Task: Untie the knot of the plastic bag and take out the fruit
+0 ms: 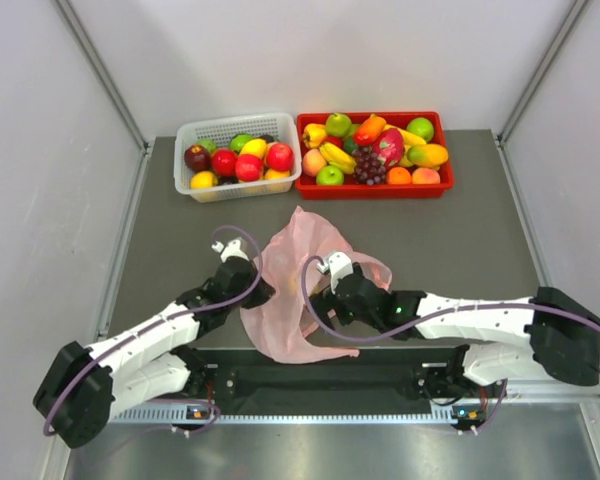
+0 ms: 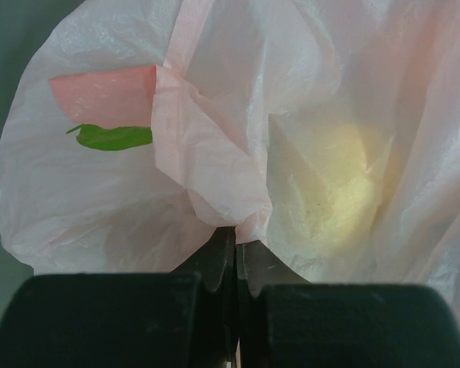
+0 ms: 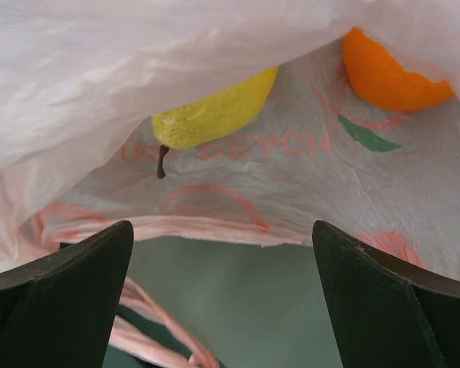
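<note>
Centrally near the front edge of the grey desk [image 1: 460, 250], between the two arms, lies the crumpled pink plastic bag [image 1: 280, 325]. The left claw [image 2: 235, 245] is clenched on a fold of the bag's thin film, while the right claw [image 3: 222, 226] is spread wide at the bag's open mouth, gripping nothing. Just beyond the right claw, inside the bag, sit a speckled yellow fruit [image 3: 215, 115] and, further right, an orange fruit [image 3: 383, 73].

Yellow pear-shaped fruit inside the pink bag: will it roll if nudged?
Probably: the yellow pear-shaped fruit looks rounded and smooth, lying loose on the thin pink plastic bag. Its taper suggests a curving roll; the sagging film may stop it.
</note>
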Robot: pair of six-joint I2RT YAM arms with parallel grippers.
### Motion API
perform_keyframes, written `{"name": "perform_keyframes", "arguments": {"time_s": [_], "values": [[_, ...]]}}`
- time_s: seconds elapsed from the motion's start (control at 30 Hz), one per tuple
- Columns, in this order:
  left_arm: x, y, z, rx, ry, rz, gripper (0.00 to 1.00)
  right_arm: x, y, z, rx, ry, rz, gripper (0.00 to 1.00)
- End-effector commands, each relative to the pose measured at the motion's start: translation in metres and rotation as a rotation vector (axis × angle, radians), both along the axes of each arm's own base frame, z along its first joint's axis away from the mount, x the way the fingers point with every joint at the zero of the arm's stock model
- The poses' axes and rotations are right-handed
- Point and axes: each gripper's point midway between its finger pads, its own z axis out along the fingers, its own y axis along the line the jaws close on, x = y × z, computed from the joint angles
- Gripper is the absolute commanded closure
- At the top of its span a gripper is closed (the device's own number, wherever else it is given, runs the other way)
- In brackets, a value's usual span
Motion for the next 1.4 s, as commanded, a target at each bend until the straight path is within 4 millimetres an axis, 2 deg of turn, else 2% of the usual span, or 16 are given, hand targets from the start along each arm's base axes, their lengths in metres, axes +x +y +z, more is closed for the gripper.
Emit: {"name": "perform_keyframes", "arguments": {"time_s": [0.0,0.27,0.4,0.6,0.87,0.97,1.0,1.03,1.07,1.1,1.13,1.2,1.23,1.27,1.33,1.37], "values": [[0.010,-0.005,0.007,-0.011,-0.052,-0.002,1.00,0.018,0.029,0.024,0.090,-0.080,-0.029,0.00],[0.011,-0.011,-0.003,-0.014,-0.036,-0.023,1.00,0.026,0.066,0.010,0.113,-0.062,-0.004,0.00],[0.014,-0.015,-0.001,-0.028,-0.050,-0.035,1.00,0.038,0.082,0.016,0.122,-0.081,-0.027,0.00],[0.014,-0.016,0.000,-0.034,-0.060,-0.042,1.00,0.074,0.079,0.002,0.067,-0.094,-0.166,0.00],[0.012,-0.015,-0.001,-0.038,-0.066,-0.046,1.00,0.089,0.075,-0.035,0.059,-0.029,-0.196,0.01],[0.012,-0.015,-0.002,-0.039,-0.064,-0.044,1.00,0.091,0.072,-0.032,0.100,-0.022,-0.186,0.20],[0.011,-0.015,-0.002,-0.038,-0.061,-0.047,1.00,0.090,0.071,-0.029,0.111,-0.022,-0.179,0.41],[0.012,-0.014,-0.002,-0.039,-0.063,-0.042,1.00,0.090,0.072,-0.015,0.149,-0.042,-0.173,0.52],[0.011,-0.015,-0.002,-0.040,-0.064,-0.044,1.00,0.085,0.063,-0.017,0.144,-0.047,-0.170,0.63],[0.011,-0.014,-0.002,-0.037,-0.064,-0.040,1.00,0.084,0.061,0.001,0.185,-0.067,-0.165,0.81],[0.012,-0.014,-0.001,-0.038,-0.065,-0.038,1.00,0.082,0.057,0.007,0.198,-0.075,-0.162,0.88],[0.012,-0.014,-0.001,-0.040,-0.066,-0.035,1.00,0.069,0.046,0.007,0.184,-0.062,-0.121,1.00],[0.013,-0.014,0.001,-0.045,-0.066,-0.035,1.00,0.063,0.044,0.024,0.211,-0.078,-0.085,1.00],[0.013,-0.015,0.002,-0.048,-0.068,-0.034,1.00,0.047,0.038,0.017,0.188,-0.035,-0.025,1.00],[0.014,-0.015,0.006,-0.052,-0.073,-0.033,1.00,0.030,0.033,0.038,0.227,-0.024,0.074,1.00],[0.015,-0.016,0.008,-0.056,-0.077,-0.032,1.00,0.006,0.032,0.034,0.233,0.063,0.192,1.00]]}}
